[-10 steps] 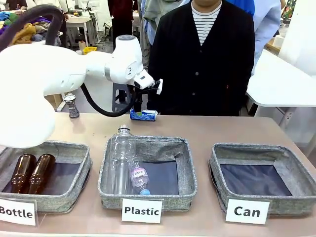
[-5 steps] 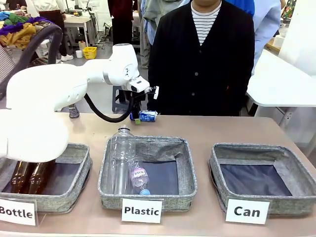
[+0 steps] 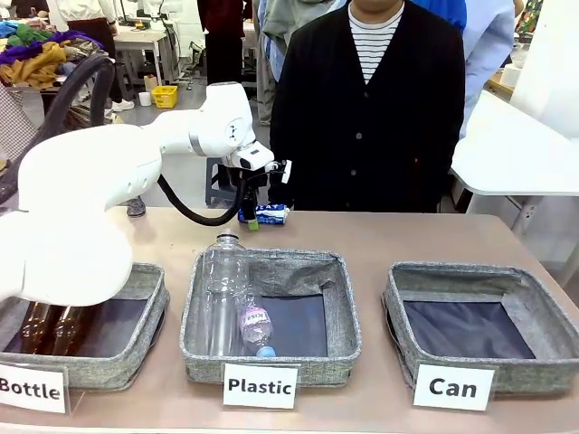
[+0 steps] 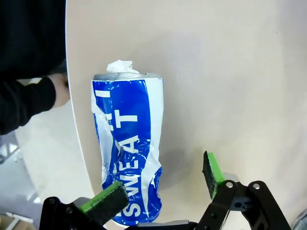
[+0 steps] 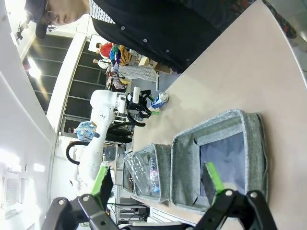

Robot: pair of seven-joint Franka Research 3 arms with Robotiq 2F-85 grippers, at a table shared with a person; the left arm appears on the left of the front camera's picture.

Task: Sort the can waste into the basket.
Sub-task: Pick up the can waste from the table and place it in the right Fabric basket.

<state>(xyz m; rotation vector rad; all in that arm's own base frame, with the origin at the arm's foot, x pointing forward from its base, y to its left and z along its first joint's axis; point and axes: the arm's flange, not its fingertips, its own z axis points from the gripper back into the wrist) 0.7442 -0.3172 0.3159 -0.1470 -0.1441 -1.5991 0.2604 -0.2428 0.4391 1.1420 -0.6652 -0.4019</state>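
A dented blue can (image 3: 270, 213) with white lettering lies on its side at the table's far edge, in front of the person. In the left wrist view the blue can (image 4: 128, 148) points away from me, and my left gripper (image 4: 160, 181) is open around its near end; the left pad is at the can, the right pad stands off it. My left gripper (image 3: 249, 215) hangs at the can's left end. A small dark can (image 3: 136, 207) peeks out behind my left arm. The grey "Can" basket (image 3: 452, 271) stands front right. My right gripper (image 5: 157, 178) is open off to the right of the baskets (image 5: 216, 127).
The "Plastic" bin (image 3: 271, 262) holds clear bottles and the "Bottle" bin (image 3: 136, 271) holds brown ones. A person in a black cardigan (image 3: 371, 108) stands at the far edge, one hand (image 4: 60, 88) close to the blue can. A white table (image 3: 516, 154) stands at the right.
My left arm has sunk and drawn in, bringing its gripper down around the blue can's end. The can has not moved.
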